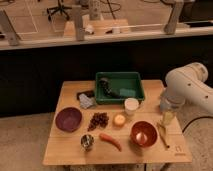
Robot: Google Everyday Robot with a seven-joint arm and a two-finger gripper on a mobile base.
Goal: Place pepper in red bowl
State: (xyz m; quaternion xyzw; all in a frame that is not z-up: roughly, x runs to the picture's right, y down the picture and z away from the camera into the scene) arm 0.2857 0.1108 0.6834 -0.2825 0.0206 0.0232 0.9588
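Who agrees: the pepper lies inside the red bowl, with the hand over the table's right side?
No. The camera view shows the pepper lying on the table left of the red bowl, not inside; the hand is over the table's right side.

Slim orange-red pepper (110,141) lies beside the red bowl (134,134).
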